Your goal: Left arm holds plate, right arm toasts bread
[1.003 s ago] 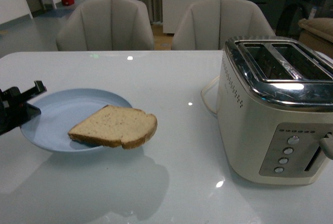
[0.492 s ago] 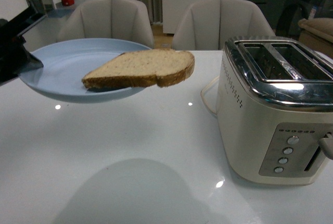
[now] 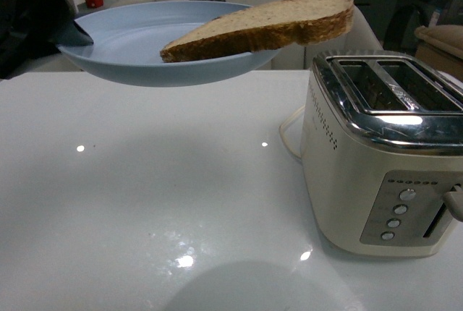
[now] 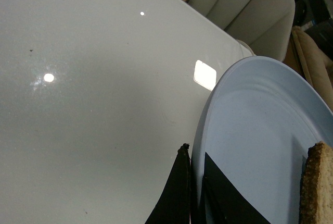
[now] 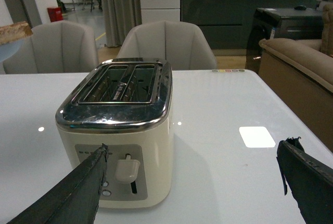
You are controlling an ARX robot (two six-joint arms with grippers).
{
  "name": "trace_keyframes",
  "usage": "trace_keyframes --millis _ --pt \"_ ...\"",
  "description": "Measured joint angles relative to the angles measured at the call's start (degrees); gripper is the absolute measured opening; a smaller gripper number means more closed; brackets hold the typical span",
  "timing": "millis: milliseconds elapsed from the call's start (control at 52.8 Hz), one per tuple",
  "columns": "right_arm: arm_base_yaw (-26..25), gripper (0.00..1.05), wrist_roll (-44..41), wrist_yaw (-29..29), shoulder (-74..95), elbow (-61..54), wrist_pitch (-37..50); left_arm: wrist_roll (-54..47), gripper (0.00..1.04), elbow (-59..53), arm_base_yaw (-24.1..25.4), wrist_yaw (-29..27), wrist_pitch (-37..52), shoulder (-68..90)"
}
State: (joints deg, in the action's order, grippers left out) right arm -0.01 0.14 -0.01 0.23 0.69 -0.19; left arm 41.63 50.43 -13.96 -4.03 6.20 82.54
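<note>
My left gripper (image 3: 69,32) is shut on the rim of the pale blue plate (image 3: 130,47) and holds it high above the table, level with the toaster top. The half-slice of bread (image 3: 268,25) lies on the plate, its rounded end overhanging the rim toward the cream toaster (image 3: 383,152). In the left wrist view the jaws pinch the plate's edge (image 4: 208,130), and the bread (image 4: 315,187) shows at the frame edge. My right gripper (image 5: 192,151) is open and empty, high by the toaster's lever end (image 5: 127,169). The bread's tip (image 5: 14,31) shows far off there.
The toaster has two open slots (image 3: 391,83) on top and its cord (image 3: 289,134) runs behind it on the white table (image 3: 159,195). Two grey chairs (image 5: 166,44) stand past the table's far edge. A brown sofa (image 5: 296,67) is beside the table.
My left gripper has lifted the plate with the bread from near the table to toaster-top height and carried it right, toward the toaster.
</note>
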Motion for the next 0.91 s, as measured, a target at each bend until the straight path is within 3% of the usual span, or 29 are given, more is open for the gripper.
trace_keyframes --millis 908 --pt "0.0 0.98 0.0 0.0 0.0 0.0 0.0 2.7 0.03 -0.7 -2.5 0.2 -1.6 -0.2"
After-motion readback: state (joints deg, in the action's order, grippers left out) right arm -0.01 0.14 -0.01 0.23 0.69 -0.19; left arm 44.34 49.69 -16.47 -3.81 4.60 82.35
